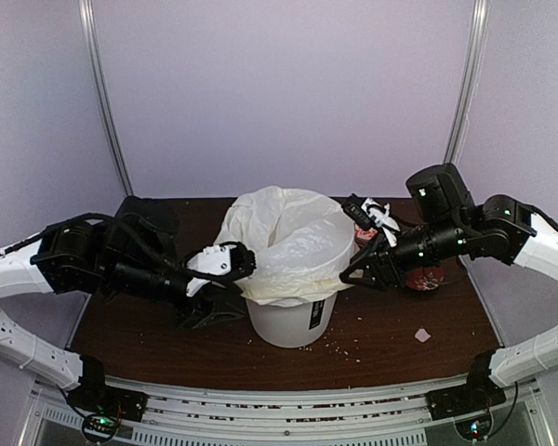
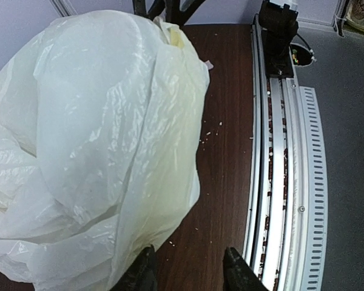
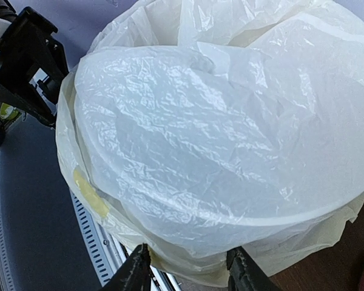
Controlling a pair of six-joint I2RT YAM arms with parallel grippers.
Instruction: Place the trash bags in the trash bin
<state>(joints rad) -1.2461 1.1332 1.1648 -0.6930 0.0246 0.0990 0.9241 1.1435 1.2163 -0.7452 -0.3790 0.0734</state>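
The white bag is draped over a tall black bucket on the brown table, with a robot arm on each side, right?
Not quite: the bucket is white, not black, as the top external view shows. The white bag drapes over it on the brown table.

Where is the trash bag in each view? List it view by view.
Top external: trash bag at centre, draped over the bin.
Left wrist: trash bag fills the left half.
Right wrist: trash bag fills most of the frame.
Shared landmark: the brown table.
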